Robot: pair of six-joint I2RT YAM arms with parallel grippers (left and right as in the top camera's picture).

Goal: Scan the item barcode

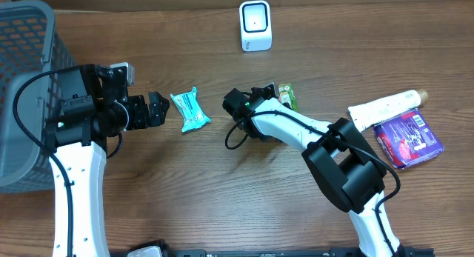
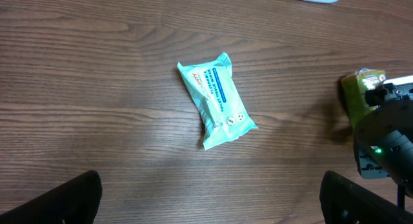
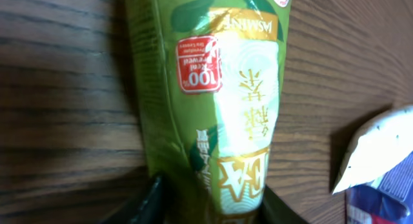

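Right gripper [image 3: 213,199] is closing on the near end of the green packet [image 3: 219,95], one finger on each side; the packet lies on the table [image 1: 222,198], at 5 o'clock from the white scanner [image 1: 255,25]; left gripper [image 1: 158,109] gapes wide, a teal packet [image 1: 189,110] at its 3 o'clock.
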